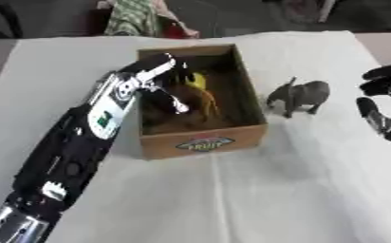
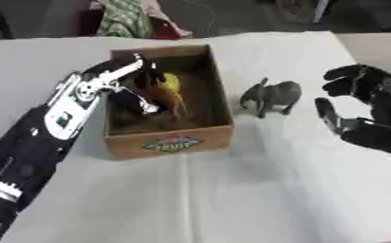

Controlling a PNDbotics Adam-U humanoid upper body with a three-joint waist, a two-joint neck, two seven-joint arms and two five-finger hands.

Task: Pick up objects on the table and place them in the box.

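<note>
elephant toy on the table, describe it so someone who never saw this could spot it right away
Start at the open cardboard box in the middle of the white-covered table. Just outside its right wall, between the box and the robot's open right hand, stands the elephant toy. It is the only grey figure and the only toy outside the box; the orange and yellow ones lie inside.

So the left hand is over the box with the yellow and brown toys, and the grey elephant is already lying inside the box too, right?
Not quite. The grey elephant is not in the box; it stands on the table to the box's right, between it and the right hand, as the right eye view shows. The rest holds: the left hand is over the box, where yellow and brown toys lie.
</note>
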